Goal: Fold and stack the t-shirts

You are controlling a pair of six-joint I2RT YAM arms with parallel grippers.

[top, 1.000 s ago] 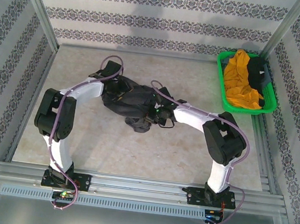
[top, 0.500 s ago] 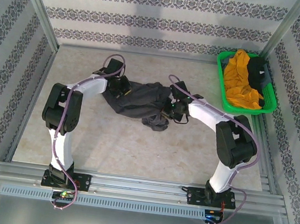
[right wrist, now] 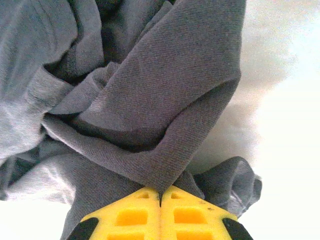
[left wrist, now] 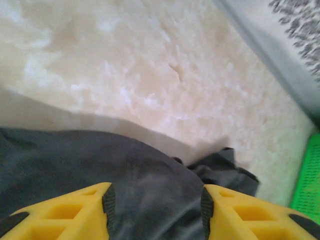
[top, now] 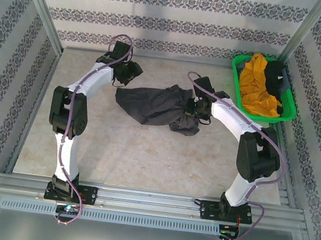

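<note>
charcoal grey t-shirt (top: 153,104) lies crumpled in the middle of the bench (top: 143,159), a fold at its right edge pinched in the closed right jaws. left jaws stand open, gripping nothing, just past the shirt's far left corner. mustard-orange t-shirt (top: 254,85) and black t-shirt (top: 274,76) lie heaped in the green basket (top: 267,117) at the bench's far right corner.
</note>
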